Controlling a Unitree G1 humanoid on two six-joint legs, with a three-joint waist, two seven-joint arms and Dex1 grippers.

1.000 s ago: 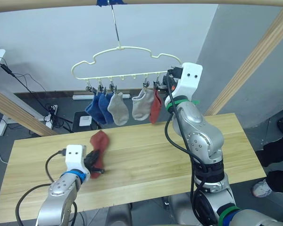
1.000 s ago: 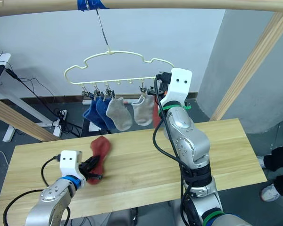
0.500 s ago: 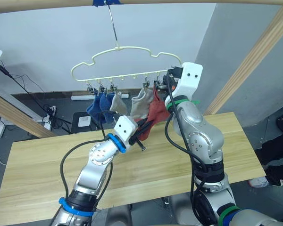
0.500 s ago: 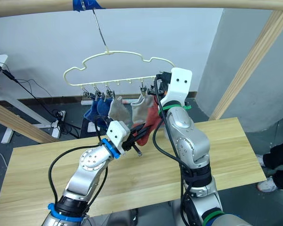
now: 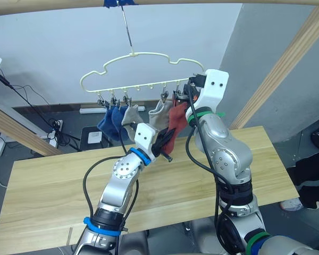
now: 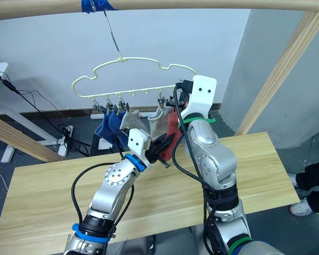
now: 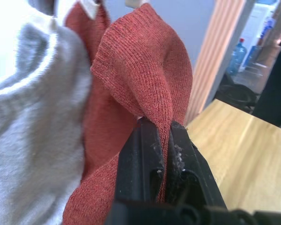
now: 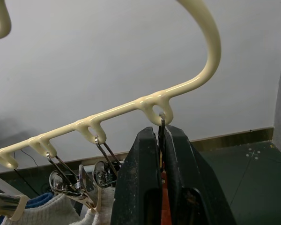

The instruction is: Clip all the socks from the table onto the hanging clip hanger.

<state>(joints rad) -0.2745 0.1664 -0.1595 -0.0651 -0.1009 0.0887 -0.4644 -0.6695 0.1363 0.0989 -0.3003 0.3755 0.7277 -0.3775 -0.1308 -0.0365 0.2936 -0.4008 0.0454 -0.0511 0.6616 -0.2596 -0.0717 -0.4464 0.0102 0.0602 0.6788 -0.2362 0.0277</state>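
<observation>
Hung socks (image 5: 128, 118) and the right gripper (image 8: 159, 136) crowd the clip hanger (image 5: 143, 71); the table (image 5: 48, 180) lies open.

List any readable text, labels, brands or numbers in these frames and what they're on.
None readable.
Clip hanger, socks and table: no print or labels visible.
Blue tape on the wooden rail: plain, no writing.
Bottle in the background of the left wrist view: any label is too blurred to read.
</observation>
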